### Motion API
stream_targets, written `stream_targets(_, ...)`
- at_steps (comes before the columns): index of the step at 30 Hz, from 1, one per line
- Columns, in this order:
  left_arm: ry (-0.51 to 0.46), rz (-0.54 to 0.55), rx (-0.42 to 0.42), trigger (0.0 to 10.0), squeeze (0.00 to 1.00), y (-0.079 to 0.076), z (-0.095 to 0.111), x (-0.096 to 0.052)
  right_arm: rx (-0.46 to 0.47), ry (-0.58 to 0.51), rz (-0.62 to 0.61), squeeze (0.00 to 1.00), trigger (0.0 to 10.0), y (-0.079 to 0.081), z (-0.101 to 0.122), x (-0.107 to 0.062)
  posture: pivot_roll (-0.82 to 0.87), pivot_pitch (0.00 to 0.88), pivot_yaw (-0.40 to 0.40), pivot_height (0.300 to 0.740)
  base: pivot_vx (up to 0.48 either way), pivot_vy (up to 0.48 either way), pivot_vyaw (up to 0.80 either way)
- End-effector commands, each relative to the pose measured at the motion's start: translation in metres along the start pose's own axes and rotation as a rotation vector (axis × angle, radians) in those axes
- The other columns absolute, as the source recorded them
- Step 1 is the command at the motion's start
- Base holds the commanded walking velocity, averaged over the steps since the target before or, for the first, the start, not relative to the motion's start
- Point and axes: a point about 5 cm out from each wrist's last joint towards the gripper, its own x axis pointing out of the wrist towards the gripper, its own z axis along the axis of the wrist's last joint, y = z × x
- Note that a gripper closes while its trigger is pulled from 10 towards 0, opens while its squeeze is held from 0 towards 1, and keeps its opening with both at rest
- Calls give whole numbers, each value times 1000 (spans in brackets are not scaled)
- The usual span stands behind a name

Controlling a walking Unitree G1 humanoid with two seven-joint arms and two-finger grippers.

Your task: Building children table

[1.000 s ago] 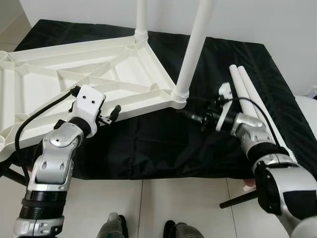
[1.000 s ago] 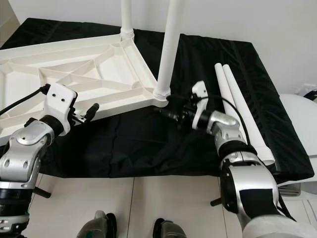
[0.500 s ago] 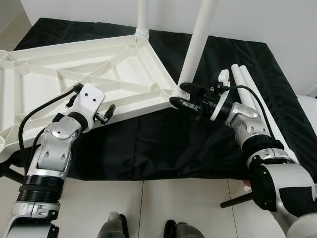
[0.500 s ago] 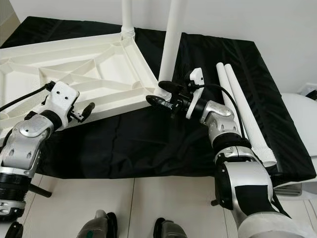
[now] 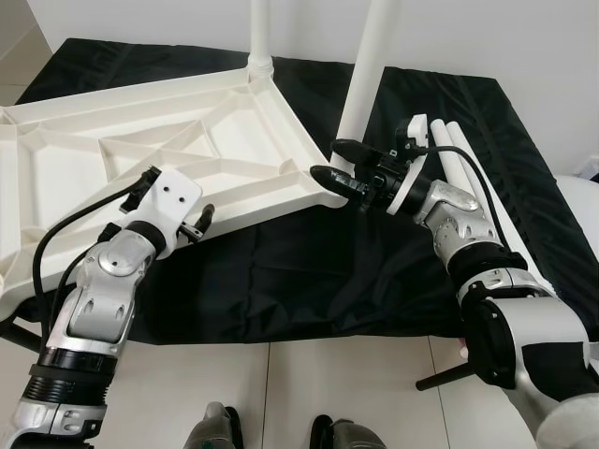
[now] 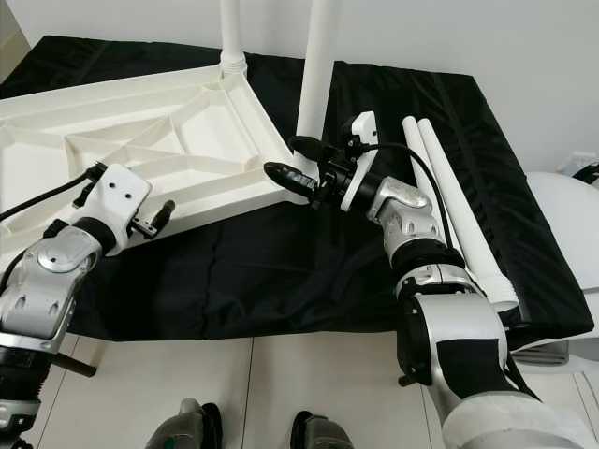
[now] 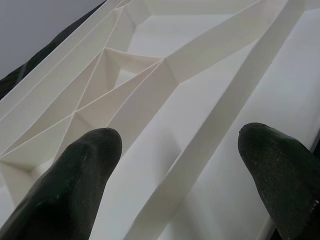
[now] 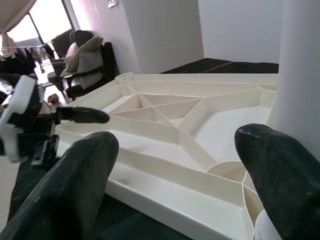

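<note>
White tabletop (image 5: pixel 168 159) upside down, legs (image 5: pixel 367 79) upright

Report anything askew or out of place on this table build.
The white tabletop lies upside down on the black cloth, jutting past its left edge. Only two legs stand in corner sockets; two loose legs lie beside the right gripper.

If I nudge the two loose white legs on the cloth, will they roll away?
Probably. The loose legs are smooth round tubes lying flat, so a sideways push would likely roll them. The black cloth may slow them. They look rigid and probably light, so they should not bend when lifted.
</note>
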Motion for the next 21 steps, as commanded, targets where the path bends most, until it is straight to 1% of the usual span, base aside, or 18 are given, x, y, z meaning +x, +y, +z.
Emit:
stream_targets(1, 109, -313, -53, 10000, 0, -39, -25, -2, -20, -17, -1, 0, 10000, 0, 6, 6, 28, 162, -35, 740, 0, 0, 0)
stream_targets(2, 73, -372, -66, 10000, 0, -49, -16, -5, -20, -22, -19, 0, 10000, 0, 7, 9, 35, 163, -37, 740, 0, 0, 0)
stream_targets(3, 73, -372, -66, 10000, 0, -49, -16, -5, -20, -22, -19, 0, 10000, 0, 7, 9, 35, 163, -37, 740, 0, 0, 0)
stream_targets(4, 48, -428, -71, 10000, 0, -57, -9, -9, -18, -22, -34, 0, 10000, -1, 8, 11, 36, 162, -37, 740, 0, 0, 0)
stream_targets(6, 20, -483, -90, 10000, 0, -67, 0, -14, -26, -5, -64, 0, 10000, -4, 8, 9, 38, 162, -37, 740, 0, 0, 0)
stream_targets(9, 5, -493, -100, 10000, 0, -72, 8, -15, -44, 6, -107, 0, 10000, -9, 9, 4, 37, 162, -35, 740, 0, 0, 0)
stream_targets(11, 5, -493, -100, 10000, 0, -72, 8, -15, -44, 6, -107, 0, 10000, -9, 9, 4, 37, 162, -35, 740, 0, 0, 0)
stream_targets(13, -22, -500, -127, 10000, 0, -77, 17, -14, -53, 13, -150, 0, 10000, -13, 10, 1, 35, 162, -31, 740, 0, 0, 0)
stream_targets(15, -22, -500, -127, 10000, 0, -77, 17, -14, -53, 13, -150, 0, 10000, -13, 10, 1, 35, 162, -31, 740, 0, 0, 0)
stream_targets(17, -38, -471, -143, 10000, 0, -80, 25, -8, -55, -12, -204, 0, 10000, -17, 13, -1, 35, 162, -29, 740, 0, 0, 0)
stream_targets(21, -40, -435, -151, 10000, 0, -79, 27, -4, -51, -33, -207, 0, 10000, -17, 14, 0, 35, 163, -26, 740, 0, 0, 0)
